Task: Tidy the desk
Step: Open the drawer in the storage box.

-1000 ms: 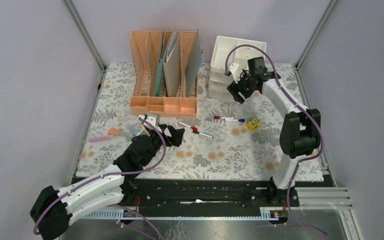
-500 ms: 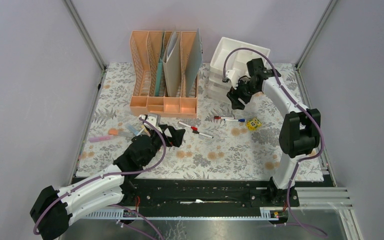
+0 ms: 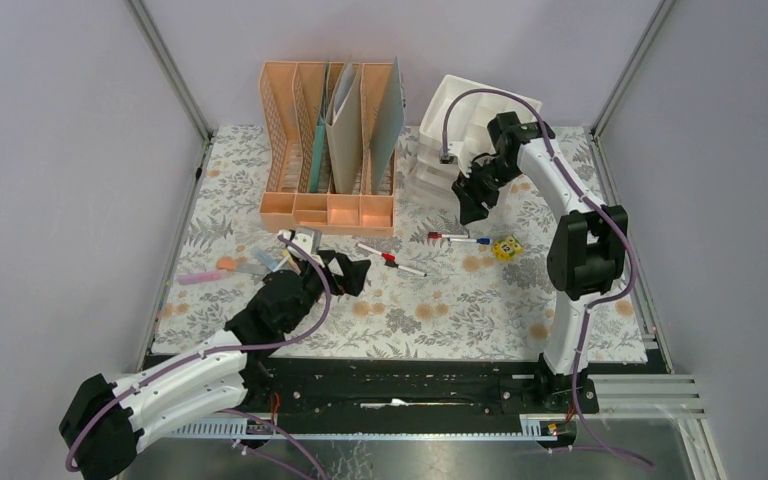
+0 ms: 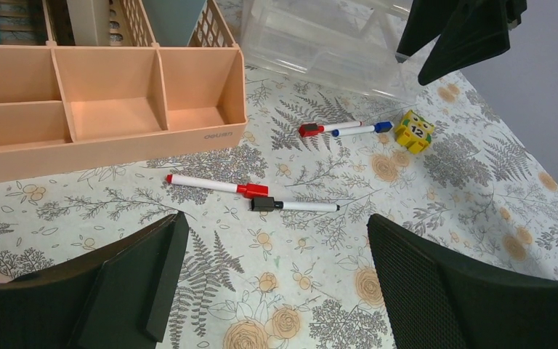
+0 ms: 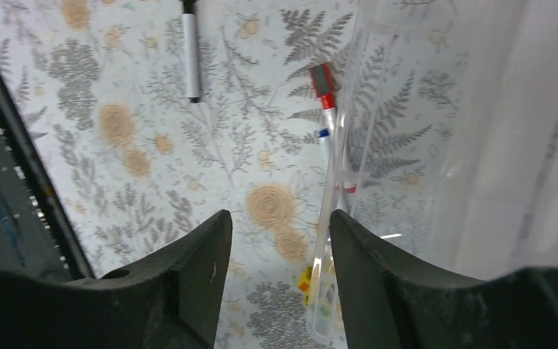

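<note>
The desk (image 3: 440, 310) is a tabletop in fern-and-flower cloth. On it lie a red marker (image 4: 214, 185) and a black-capped marker (image 4: 294, 206), and farther right a red-capped pen (image 4: 320, 129), a blue pen (image 4: 363, 129) and a yellow cube (image 4: 415, 131). My left gripper (image 4: 276, 233) hovers open just short of the first two markers, holding nothing. My right gripper (image 3: 472, 195) is at the front of the white drawer unit (image 3: 440, 150). In the right wrist view the right gripper (image 5: 280, 222) stands open, with a clear drawer edge (image 5: 327, 291) between its fingers, close to the right one.
A peach file rack (image 3: 328, 150) with folders stands at the back left of centre. Small pink and orange items (image 3: 222, 266) lie left of my left arm. Grey walls and metal posts close in the desk on three sides.
My right gripper has moved level by the drawer unit's front, and its jaws have narrowed. The left arm has not moved.
</note>
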Robot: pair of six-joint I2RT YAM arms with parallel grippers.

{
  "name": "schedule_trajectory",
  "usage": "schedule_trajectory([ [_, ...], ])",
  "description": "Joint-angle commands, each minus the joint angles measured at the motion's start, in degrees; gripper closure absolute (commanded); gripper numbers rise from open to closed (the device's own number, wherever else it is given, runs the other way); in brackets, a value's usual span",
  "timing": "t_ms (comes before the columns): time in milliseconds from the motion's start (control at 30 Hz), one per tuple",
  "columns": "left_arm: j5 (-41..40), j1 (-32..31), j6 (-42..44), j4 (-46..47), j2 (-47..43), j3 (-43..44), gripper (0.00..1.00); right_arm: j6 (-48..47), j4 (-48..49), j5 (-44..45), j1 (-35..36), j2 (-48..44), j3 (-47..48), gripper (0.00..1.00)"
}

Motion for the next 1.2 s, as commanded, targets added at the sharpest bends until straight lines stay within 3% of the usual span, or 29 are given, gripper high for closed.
schedule_trajectory([
  [0, 1.8, 0.4, -0.2, 0.5, -1.5, 0.7, 0.01, -1.5, -7.4, -4.8, 0.6, -0.8, 2.7, 0.41],
  [133, 3.5, 0.3, -0.8, 0.5, -1.8, 0.9, 0.01, 2.5, -4.0, -3.5, 0.6, -3.6, 2.4, 0.37],
  [267, 5.4, 0.4, -1.6, -0.1, -1.5, 1.7, 0.01, 7.5, 1.0, -1.2, 0.7, -7.7, 2.3, 0.25],
  [467, 8.6, 0.7, -4.7, -6.7, 0.9, 5.3, 0.01, 10.6, 4.2, -2.8, 0.7, -16.3, 0.6, 0.17],
  [733, 7.0, 1.6, -7.6, -13.0, 1.7, 6.6, 0.01, 12.1, 11.3, -11.4, 0.7, -32.0, -16.9, 0.12],
  [900, 1.2, 2.6, -7.8, -19.8, -0.4, 7.8, 0.01, 12.1, 17.1, -18.8, 0.7, -42.3, -31.0, 0.02],
  [1167, -9.4, 4.5, -10.1, -29.9, -4.6, 10.6, 0.01, 13.2, 21.6, -21.5, 0.7, -45.0, -40.6, 0.00],
])
